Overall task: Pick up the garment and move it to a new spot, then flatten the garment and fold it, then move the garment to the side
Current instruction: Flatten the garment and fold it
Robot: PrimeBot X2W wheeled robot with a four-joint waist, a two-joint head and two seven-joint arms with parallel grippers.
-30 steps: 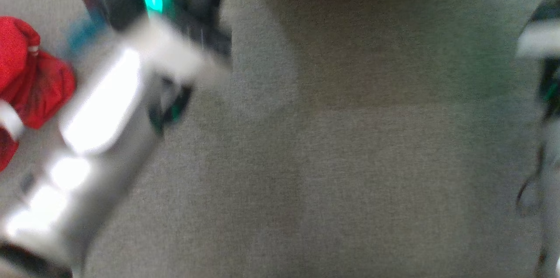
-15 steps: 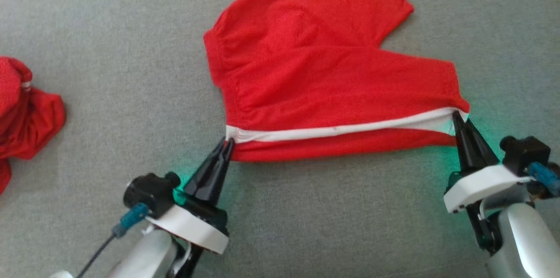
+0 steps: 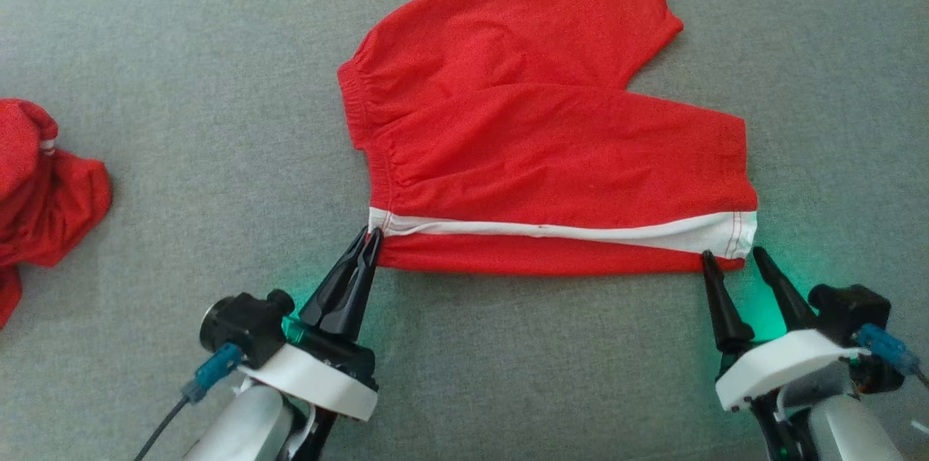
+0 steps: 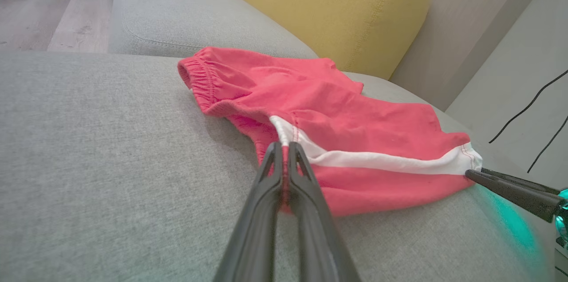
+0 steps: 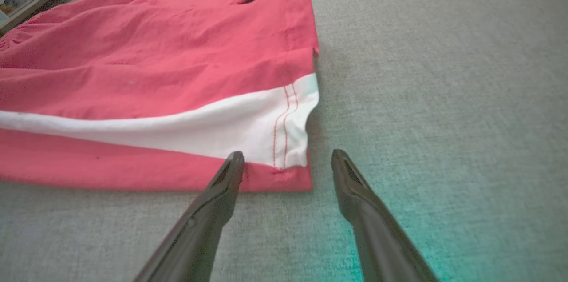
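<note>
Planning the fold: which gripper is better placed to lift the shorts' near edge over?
Left, probably: the left gripper is shut on the waistband corner of the shorts, while the right gripper stands open, gripping nothing.

A crumpled red cloth (image 3: 43, 192) is lying at the left edge of the grey sofa seat (image 3: 181, 83). A yellow back cushion (image 4: 328, 11) is leaning behind the seat, and pale wooden floor (image 4: 40, 11) is showing beyond its far end.
</note>
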